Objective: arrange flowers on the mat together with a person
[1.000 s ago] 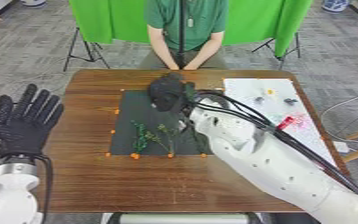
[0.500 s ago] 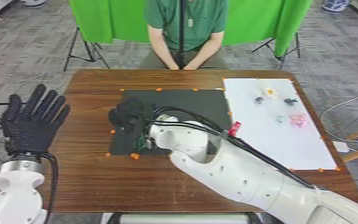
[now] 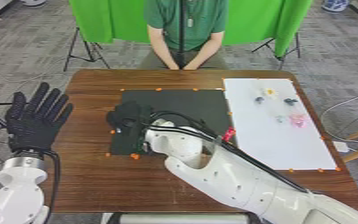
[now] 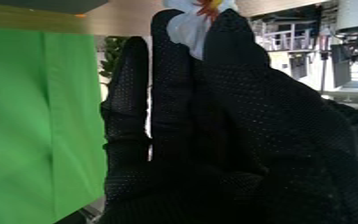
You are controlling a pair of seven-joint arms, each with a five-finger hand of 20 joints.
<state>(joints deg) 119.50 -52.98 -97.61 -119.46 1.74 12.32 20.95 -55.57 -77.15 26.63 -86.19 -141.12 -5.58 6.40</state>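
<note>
White arm [image 3: 224, 182] partly hides mat [image 3: 191, 102] beside white sheet [image 3: 278, 147].

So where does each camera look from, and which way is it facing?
Head view: on the robot's head, facing forward and down over the brown table, black mat and white sheet; both white arms show, with the left hand and right hand.
Right wrist view: on the right arm's wrist, facing along the right hand's black glove to a white flower at its fingertips.
Shared: the right hand, the table, the green cloth.
</note>
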